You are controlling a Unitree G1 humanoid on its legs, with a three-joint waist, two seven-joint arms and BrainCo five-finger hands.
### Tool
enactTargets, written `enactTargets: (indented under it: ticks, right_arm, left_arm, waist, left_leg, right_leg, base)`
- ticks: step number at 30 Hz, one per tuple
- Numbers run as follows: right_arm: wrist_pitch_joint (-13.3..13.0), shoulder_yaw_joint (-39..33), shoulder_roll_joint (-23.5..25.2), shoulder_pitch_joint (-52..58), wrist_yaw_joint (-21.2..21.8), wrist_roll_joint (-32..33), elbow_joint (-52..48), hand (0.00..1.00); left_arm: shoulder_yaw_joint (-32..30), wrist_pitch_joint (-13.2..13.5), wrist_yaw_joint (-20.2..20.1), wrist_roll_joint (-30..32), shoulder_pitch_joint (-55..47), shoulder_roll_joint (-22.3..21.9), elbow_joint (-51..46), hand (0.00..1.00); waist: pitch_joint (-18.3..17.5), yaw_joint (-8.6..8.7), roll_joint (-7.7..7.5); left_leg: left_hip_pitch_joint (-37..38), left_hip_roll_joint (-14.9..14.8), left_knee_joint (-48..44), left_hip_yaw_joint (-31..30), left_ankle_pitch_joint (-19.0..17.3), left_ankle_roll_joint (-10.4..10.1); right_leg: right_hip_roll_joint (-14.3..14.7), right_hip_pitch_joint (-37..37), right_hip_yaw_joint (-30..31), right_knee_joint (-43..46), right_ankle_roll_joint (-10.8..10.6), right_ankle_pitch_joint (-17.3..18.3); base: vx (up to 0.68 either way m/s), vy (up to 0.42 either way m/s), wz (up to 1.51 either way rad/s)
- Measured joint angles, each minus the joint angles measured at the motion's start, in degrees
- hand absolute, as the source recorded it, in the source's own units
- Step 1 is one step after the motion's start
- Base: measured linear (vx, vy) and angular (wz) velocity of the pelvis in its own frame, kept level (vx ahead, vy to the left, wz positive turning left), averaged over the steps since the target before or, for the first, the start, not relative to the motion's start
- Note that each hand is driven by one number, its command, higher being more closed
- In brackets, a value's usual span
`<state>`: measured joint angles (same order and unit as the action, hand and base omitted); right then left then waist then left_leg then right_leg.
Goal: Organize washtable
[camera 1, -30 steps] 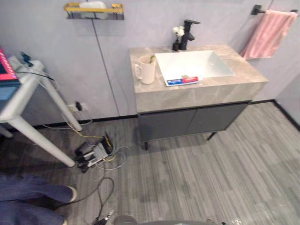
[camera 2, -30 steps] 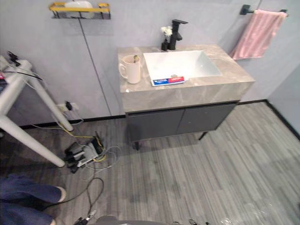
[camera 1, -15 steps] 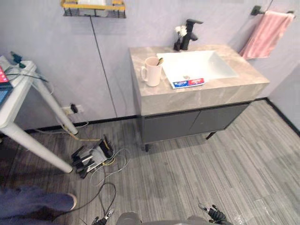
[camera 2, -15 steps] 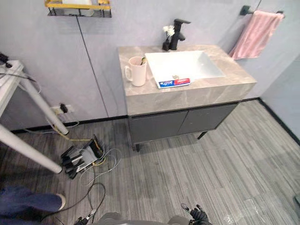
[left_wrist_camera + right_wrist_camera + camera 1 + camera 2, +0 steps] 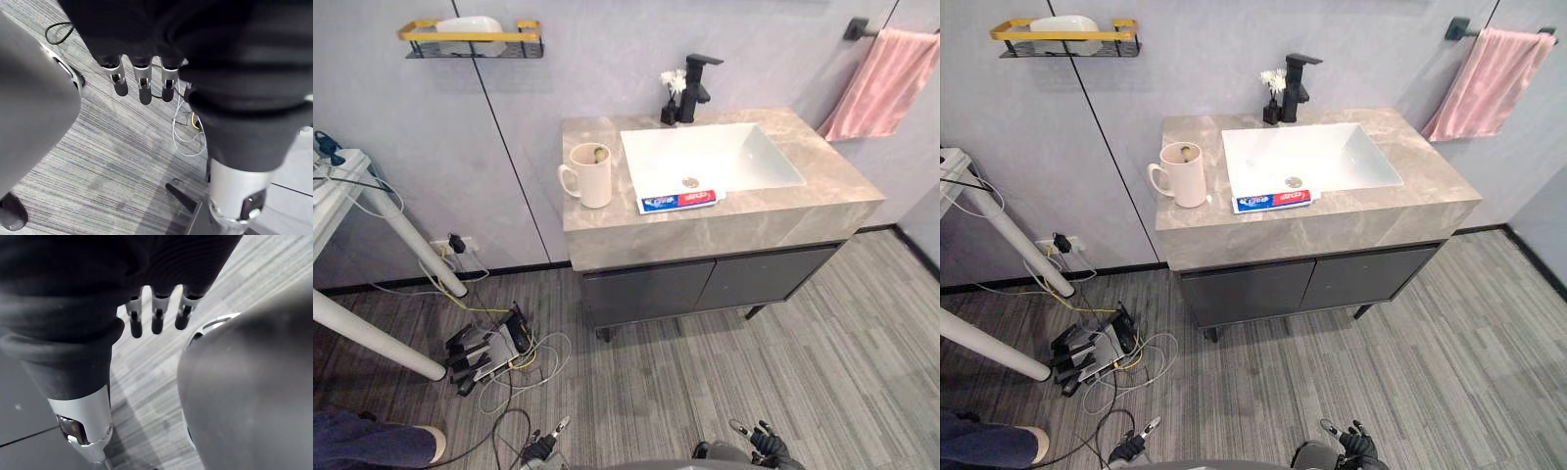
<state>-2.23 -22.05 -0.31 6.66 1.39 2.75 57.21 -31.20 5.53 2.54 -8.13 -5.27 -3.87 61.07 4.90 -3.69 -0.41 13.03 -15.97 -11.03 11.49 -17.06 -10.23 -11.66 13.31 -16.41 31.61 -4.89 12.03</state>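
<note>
While both hands hung low near the floor, the task's things sat well apart from them on the grey marble-look tabletop [image 5: 734, 223]. A flat blue, red and white toothpaste tube [image 5: 677, 201] lay along the front rim of the white rectangular basin [image 5: 744, 162]; whether it overhung the bowl I could not tell. It looked light and soft-bodied, and likely to slide on the glazed edge, so a pinch across its width near the middle seemed the safest hold.

Just beside the basin, on the robot's left, stood a cream ceramic mug [image 5: 591, 176]. Its handle was turned away from the basin, and something small and brownish sat inside, too small to name. The mug would be stiff, heavier and breakable, so a wrap round the body or the handle would suit it.

At the back rim stood a black tap [image 5: 698, 74], with a small dark vase of white flowers [image 5: 670, 90] just beside it. A pink towel [image 5: 886, 83] hung from a wall rail to the right. The left hand [image 5: 143, 84] and the right hand [image 5: 157, 318] each had straight, relaxed fingers and held nothing.
</note>
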Motion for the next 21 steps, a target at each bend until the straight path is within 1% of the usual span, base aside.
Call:
enactTargets:
  ticks: [1, 2, 3, 5, 6, 7, 9, 10, 11, 12, 13, 14, 15, 16, 17, 19, 21]
  right_arm:
    - [0.0, 0.0, 0.1, 0.0, 0.0, -0.1, 0.1, 0.00]
    - [0.0, 0.0, 0.2, -0.1, 0.0, -0.1, 0.3, 0.00]
    - [-0.1, 0.0, 0.3, -0.2, 0.0, -0.1, 0.5, 0.00]
    - [-0.2, 0.1, 0.2, -0.5, -0.1, -0.2, 1.3, 0.00]
    - [-0.3, 0.1, 0.1, -0.7, -0.2, -0.2, 1.6, 0.00]
    - [-0.5, 0.7, -0.2, -0.9, -0.4, -0.2, 2.1, 0.00]
    - [-0.5, 1.4, -0.7, -1.0, -1.2, -0.2, 2.6, 0.00]
    - [-0.5, 1.7, -0.9, -1.2, -1.3, 0.0, 3.3, 0.00]
    - [-0.6, 1.8, -0.9, -1.4, -1.3, 0.4, 3.9, 0.00]
    - [-0.6, 1.7, -1.3, -1.7, -1.3, 1.0, 4.4, 0.00]
    - [-0.6, 1.7, -1.3, -2.1, -1.3, 1.8, 5.0, 0.00]
    - [-0.6, 1.9, -0.9, -2.1, -1.3, 2.0, 5.2, 0.00]
    - [-0.6, 2.2, -0.4, -2.1, -1.2, 2.6, 5.4, 0.00]
    - [-0.6, 2.2, 0.0, -2.1, -1.2, 3.5, 5.4, 0.00]
    - [-0.7, 2.2, 0.1, -1.8, -1.1, 5.1, 5.3, 0.00]
    - [-1.5, 2.2, 0.3, -0.2, -1.0, 8.7, 3.8, 0.00]
    - [-2.0, 2.2, 0.5, 1.7, -1.0, 11.6, 1.5, 0.00]
  left_arm:
    - [-1.1, 0.0, 0.0, 0.0, 0.0, -0.2, 0.0, 0.00]
    - [-1.3, 0.0, 0.1, 0.0, -0.2, -0.3, -0.1, 0.00]
    - [-1.7, 0.0, 0.1, -0.1, -0.3, -0.3, -0.2, 0.00]
    - [-2.2, 0.0, 0.2, -0.3, -0.7, -0.2, -1.3, 0.00]
    - [-2.0, 0.0, 0.2, -0.3, -0.7, -0.2, -1.5, 0.00]
    - [-0.9, 0.0, 0.3, -0.9, -0.7, -0.2, -1.5, 0.00]
    - [0.7, 0.1, 0.8, -1.6, -1.0, 0.6, -1.5, 0.00]
    - [2.2, 0.2, 1.1, -2.3, -1.0, 1.0, -1.4, 0.00]
    - [3.0, 0.3, 1.1, -2.6, -0.9, 1.3, -1.4, 0.00]
    - [3.9, 0.5, 1.1, -2.7, -0.9, 1.5, -1.3, 0.00]
    - [4.7, 0.6, 1.1, -2.7, -0.8, 2.0, -0.7, 0.00]
    - [4.8, 0.6, 1.1, -2.7, -0.8, 2.5, -0.4, 0.00]
    - [4.6, 0.7, 1.1, -2.7, -0.7, 3.2, 0.0, 0.00]
    - [4.6, 0.7, 1.1, -2.7, -0.5, 4.0, 0.3, 0.00]
    - [4.6, 0.5, 1.0, -2.7, -0.4, 4.4, 0.7, 0.00]
    - [4.6, 0.5, 0.7, -2.6, -0.4, 4.4, 1.3, 0.00]
    - [5.6, 0.6, 0.3, -2.6, -0.4, 4.3, 1.2, 0.00]
  waist:
    - [-0.3, 0.13, 0.18]
    - [-0.3, 0.16, 0.24]
    - [-0.3, 0.23, 0.35]
    - [-0.3, 0.62, 0.50]
    - [-0.2, 0.96, 0.56]
    - [0.2, 1.38, -0.07]
    - [0.3, 1.21, -0.03]
    - [0.3, 1.26, -0.09]
    - [0.4, 1.22, -0.28]
    - [0.5, 1.30, -0.12]
    - [0.1, 1.21, -0.36]
    - [0.3, 1.21, -0.08]
    - [0.1, 1.15, -1.63]
    - [0.6, 1.00, -1.97]
    - [0.6, 1.28, -2.09]
    - [0.6, 1.27, -2.08]
    - [0.5, 1.48, -2.04]
  left_leg:
    - [-0.1, -0.8, 0.0, -1.3, 0.6, 0.8]
    - [-0.8, -2.2, -0.4, -3.0, 1.3, 1.3]
    - [-1.6, -2.8, -1.2, -4.1, 1.8, 1.4]
    - [-6.4, -4.9, -7.2, -8.6, 3.2, 2.9]
    - [-7.6, -5.3, -9.0, -9.5, 3.6, 3.0]
    - [-9.1, -5.5, -11.5, -9.9, 4.8, 2.5]
    - [-10.5, -5.3, -13.6, -7.9, 3.4, 0.2]
    - [-12.0, -4.4, -13.6, -4.9, 2.6, -1.0]
    - [-14.1, -2.6, -11.9, -2.4, 2.8, -0.6]
    - [-15.0, -1.7, -9.6, -1.2, 3.4, -0.1]
    - [-14.6, 0.0, -7.0, 0.6, 4.2, 1.1]
    - [-14.1, 0.8, -5.2, 1.2, 5.1, 1.8]
    - [-12.8, 2.1, -2.7, 2.2, 6.3, 2.4]
    - [-12.2, 2.8, -1.7, 3.2, 6.7, 2.1]
    - [-11.5, 3.2, -1.4, 4.2, 6.7, 2.1]
    - [-10.0, 4.4, 0.1, 5.5, 6.7, 2.1]
    - [-8.5, 5.8, 2.3, 6.2, 7.4, 3.1]
  right_leg:
    - [0.1, -0.2, -1.3, 1.8, 0.4, 2.2]
    - [0.9, -0.9, -2.9, 2.1, 1.2, 3.6]
    - [1.2, -1.3, -3.8, 2.0, 1.5, 4.0]
    - [2.3, -3.6, -6.8, 0.3, 2.4, 4.7]
    - [2.7, -4.3, -7.0, -0.2, 2.6, 4.6]
    - [3.0, -5.8, -7.0, -1.7, 2.7, 4.5]
    - [2.7, -8.4, -7.0, -4.8, 3.0, 3.9]
    - [2.3, -9.8, -7.2, -6.9, 2.5, 2.7]
    - [1.6, -10.4, -7.3, -8.7, 1.5, 1.4]
    - [1.5, -10.6, -7.1, -9.6, 0.9, 0.6]
    - [1.9, -11.0, -6.5, -12.2, -0.3, -1.4]
    - [1.9, -11.3, -5.8, -14.4, -0.4, -2.6]
    - [2.0, -11.7, -3.9, -18.8, -0.8, -5.3]
    - [2.2, -12.7, -3.0, -22.2, -0.8, -7.8]
    - [2.1, -13.6, -2.0, -24.5, -0.8, -9.6]
    - [1.5, -14.7, -0.7, -26.4, -1.0, -10.8]
    - [0.7, -15.1, -0.2, -27.1, -1.5, -11.1]
  base:
    - [0.13, -0.283, 0.47]
    - [0.14, -0.285, 0.51]
    - [0.15, -0.286, 0.53]
    - [0.16, -0.253, 0.59]
    - [0.12, -0.167, 0.61]
    - [0.11, -0.116, 0.53]
    - [0.07, -0.025, 0.37]
    - [0.04, 0.093, 0.16]
    - [0.02, 0.126, 0.11]
    - [0.03, 0.171, -0.03]
    - [0.02, 0.107, -0.08]
    - [0.03, 0.133, -0.20]
    - [0.03, 0.140, -0.31]
    - [0.01, 0.195, -0.42]
    - [0.00, 0.166, -0.38]
    - [-0.01, 0.143, -0.31]
    - [0.00, 0.092, -0.14]
